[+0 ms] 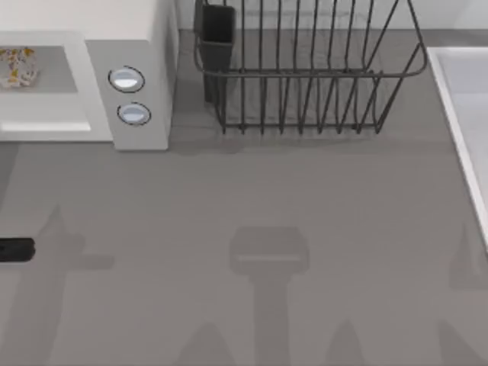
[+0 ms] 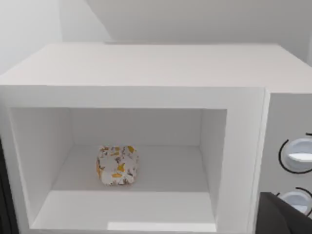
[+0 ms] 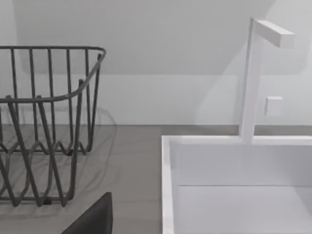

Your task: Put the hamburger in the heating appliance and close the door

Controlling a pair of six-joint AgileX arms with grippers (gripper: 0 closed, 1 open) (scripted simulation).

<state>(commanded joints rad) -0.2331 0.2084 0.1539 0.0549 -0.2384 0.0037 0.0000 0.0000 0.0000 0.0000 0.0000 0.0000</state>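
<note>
White microwave [image 2: 146, 68] stands at the counter's [image 1: 252, 198] far left corner, the hamburger [image 2: 117, 165] already resting on its cavity floor, left of centre. The cavity gapes, so the door evidently remains to be swung shut. The left arm [image 1: 15, 249], at the left edge, faces the opening and is nearer; whether its pincer is open cannot be told. The rack [image 1: 305, 69] holds nothing.
</note>
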